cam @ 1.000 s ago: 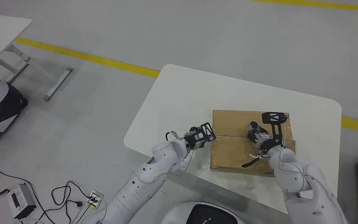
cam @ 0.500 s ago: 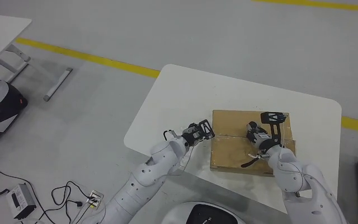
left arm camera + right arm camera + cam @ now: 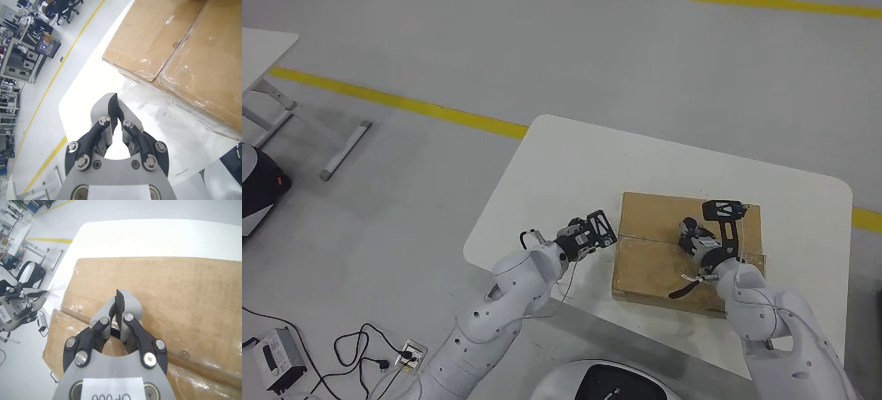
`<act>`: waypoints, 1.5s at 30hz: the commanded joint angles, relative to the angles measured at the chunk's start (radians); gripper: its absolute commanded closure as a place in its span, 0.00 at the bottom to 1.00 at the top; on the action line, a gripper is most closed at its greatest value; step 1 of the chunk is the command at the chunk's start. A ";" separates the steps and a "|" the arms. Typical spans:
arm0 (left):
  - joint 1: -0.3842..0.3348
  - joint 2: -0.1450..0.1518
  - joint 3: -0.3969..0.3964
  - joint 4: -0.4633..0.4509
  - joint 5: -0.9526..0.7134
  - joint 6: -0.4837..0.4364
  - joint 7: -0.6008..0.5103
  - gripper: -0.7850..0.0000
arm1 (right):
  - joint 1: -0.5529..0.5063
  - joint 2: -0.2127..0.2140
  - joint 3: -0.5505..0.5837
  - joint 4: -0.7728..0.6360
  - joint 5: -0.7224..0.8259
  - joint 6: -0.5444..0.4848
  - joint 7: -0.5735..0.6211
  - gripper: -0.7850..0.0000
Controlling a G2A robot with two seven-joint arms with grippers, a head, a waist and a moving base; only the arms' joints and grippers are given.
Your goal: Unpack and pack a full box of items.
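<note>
The box point(image 3: 652, 272) lies shut, right of centre on the table, and the job looks to be at its opening step: unsealing. The right gripper point(image 3: 119, 299) sits over the middle of the lid by the seam point(image 3: 650, 240), fingers clenched on nothing that I can see; whether it presses the cardboard I cannot tell. The left gripper point(image 3: 115, 103) hangs just off the box's left end, pinched tight on a strip of clear tape point(image 3: 140, 98) that stretches from its tips back to the end of the seam. Shiny tape covers the seam further along, so little seems to be freed yet.

The next move probably calls for a steady pull on the strip away from the box, with the box held down so that it does not slide.

Around them is a grey floor point(image 3: 542, 60) crossed by a yellow line point(image 3: 392, 100). The table point(image 3: 572, 160) is white and smooth with rounded corners. Cables point(image 3: 357, 345) lie on the floor at the near left.
</note>
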 commanded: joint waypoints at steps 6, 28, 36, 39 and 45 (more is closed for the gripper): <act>0.016 0.000 0.001 -0.071 -0.031 -0.018 -0.056 1.00 | 0.005 -0.003 -0.002 0.014 0.004 -0.006 -0.002 1.00; 0.024 0.003 -0.020 -0.155 -0.086 -0.021 -0.127 0.00 | 0.014 -0.005 0.008 0.030 0.007 -0.023 0.000 1.00; 0.111 0.015 -0.056 -0.121 -0.034 -0.040 -0.130 0.00 | 0.028 -0.009 0.003 0.049 0.013 -0.031 0.001 1.00; 0.125 0.015 -0.040 -0.081 -0.025 -0.024 -0.101 0.00 | 0.034 -0.011 0.000 0.057 0.014 -0.033 -0.001 1.00; 0.086 0.009 -0.002 0.013 -0.053 0.000 -0.009 0.00 | 0.044 -0.013 -0.004 0.069 0.015 -0.035 0.000 1.00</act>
